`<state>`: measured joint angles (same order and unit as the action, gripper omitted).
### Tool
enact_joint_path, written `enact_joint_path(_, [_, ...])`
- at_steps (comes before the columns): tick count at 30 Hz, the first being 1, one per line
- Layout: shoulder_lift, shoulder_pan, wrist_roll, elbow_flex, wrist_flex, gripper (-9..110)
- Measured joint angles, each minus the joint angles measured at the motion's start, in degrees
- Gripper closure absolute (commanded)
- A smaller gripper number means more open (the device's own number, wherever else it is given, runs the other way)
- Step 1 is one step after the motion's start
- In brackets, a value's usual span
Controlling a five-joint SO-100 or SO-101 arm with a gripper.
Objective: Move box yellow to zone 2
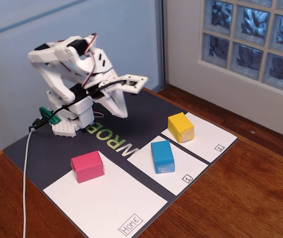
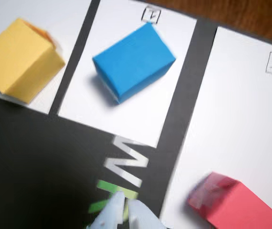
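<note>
Box yellow [image 1: 181, 127] sits on zone 2 [image 1: 208, 138] right now, resting at the far end of that white panel, away from the boxed 2 at its near corner in the fixed view, and the wrist view catches it at upper left [image 2: 20, 59] on the same white paper. So the placement looks done, as far as I can judge. Beside it, the blue block [image 1: 162, 156] lies on the panel marked 1 [image 1: 178, 173], and the pink block [image 1: 87, 166] rests at the far edge of the Home panel [image 1: 106, 203]. Up at the back of the dark mat [image 1: 146, 114], the arm is folded over its base, and the gripper [image 1: 121, 113] hangs above the mat, holding nothing, its fingers pressed close together with barely a slit between the tips [image 2: 124, 212]. What is left seems only to settle the arm at rest.
</note>
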<state>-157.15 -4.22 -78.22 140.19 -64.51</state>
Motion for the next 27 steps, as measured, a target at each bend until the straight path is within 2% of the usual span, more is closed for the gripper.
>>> enact_joint_path(9, [-13.2, 9.1, 1.1, 15.9, 0.0, 102])
enact_joint_path(19, [-21.2, 8.9, -1.1, 30.0, 0.0, 102])
enact_joint_path(27, [-24.9, 7.9, -3.1, 34.1, -1.1, 102])
